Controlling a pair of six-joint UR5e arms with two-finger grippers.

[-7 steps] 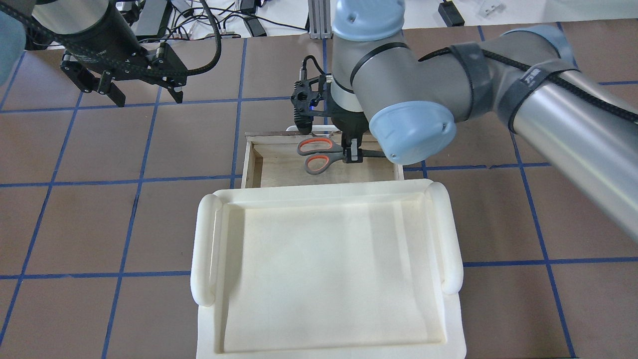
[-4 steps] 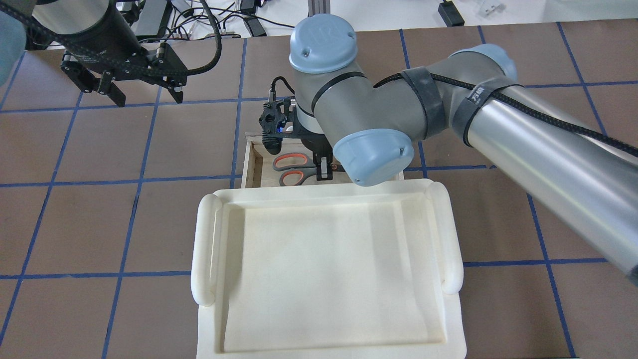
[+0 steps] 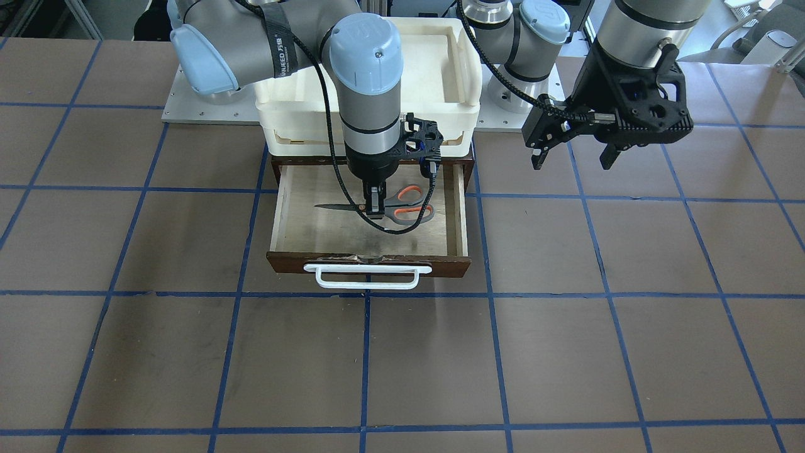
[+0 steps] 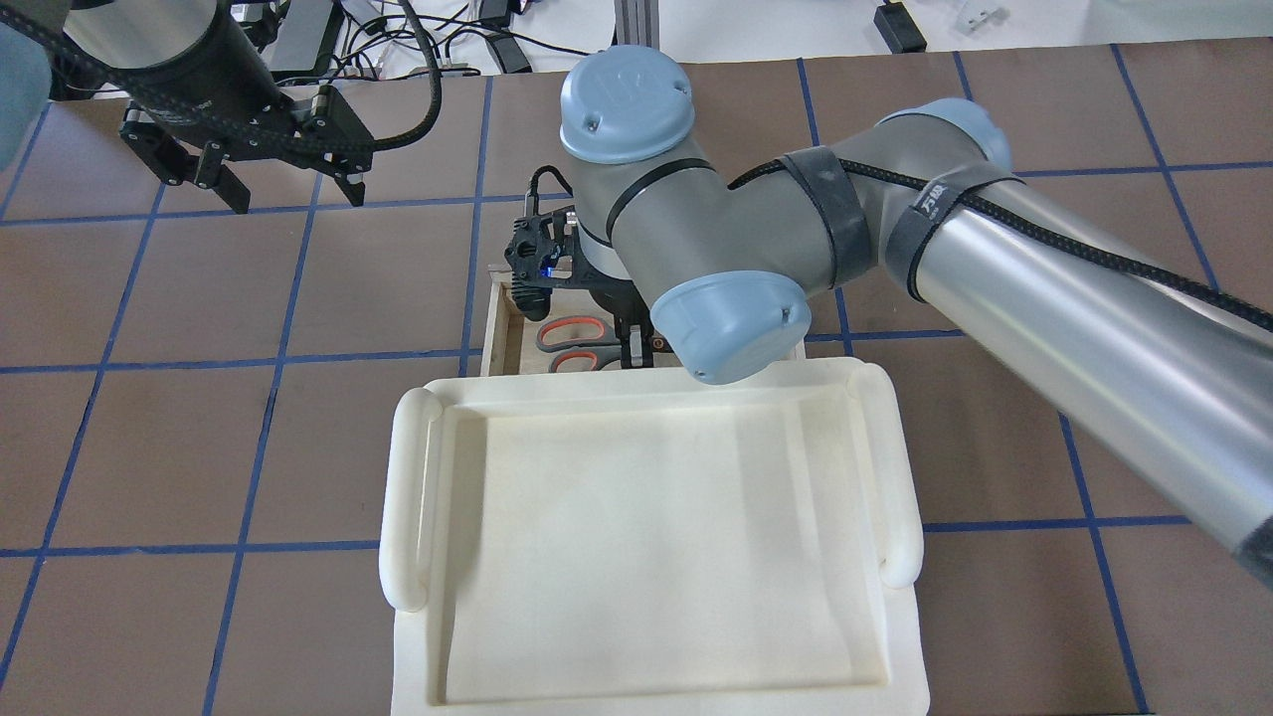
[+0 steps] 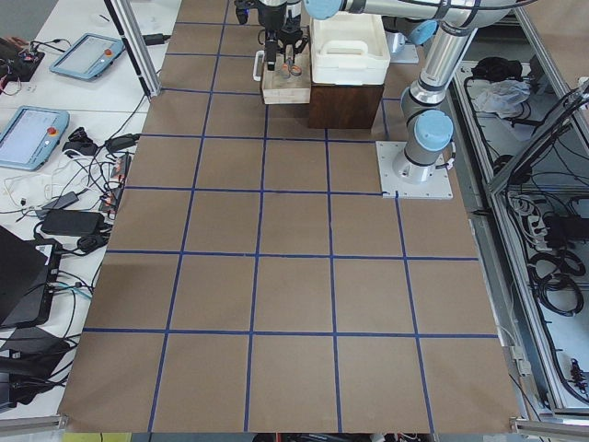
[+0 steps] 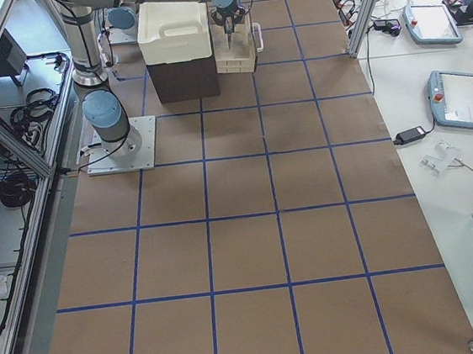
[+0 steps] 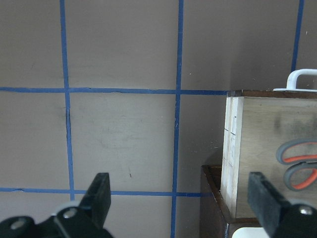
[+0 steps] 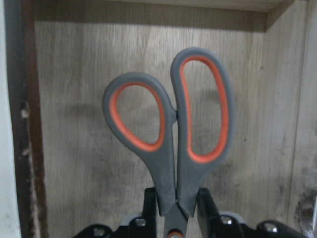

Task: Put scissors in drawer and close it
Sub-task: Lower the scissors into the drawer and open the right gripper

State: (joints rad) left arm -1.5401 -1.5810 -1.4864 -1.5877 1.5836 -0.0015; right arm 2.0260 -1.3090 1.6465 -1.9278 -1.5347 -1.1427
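Observation:
The scissors [image 3: 409,204], with grey handles and orange-red inner loops, are inside the open drawer [image 3: 314,234], low over its pale plywood floor. My right gripper [image 3: 375,211] is shut on them near the pivot, with the blades pointing to that view's left. The right wrist view shows both handles [image 8: 173,129] against the drawer floor and a finger [image 8: 205,204] on each side of the shank. The drawer's white bar handle [image 3: 368,277] faces away from me. My left gripper [image 4: 296,194] is open and empty, hovering over the table to the drawer's left. Its wrist view shows the drawer's side [image 7: 233,148].
A large white plastic tray [image 4: 408,497] sits on the dark-brown cabinet [image 3: 277,167] that the drawer slides out of. The tray hides the drawer's rear part in the overhead view. The brown table around it has blue tape grid lines [image 3: 365,352].
My right gripper has carried the scissors leftward in the overhead view and back towards the white tray, deeper into the drawer. My left arm has not moved.

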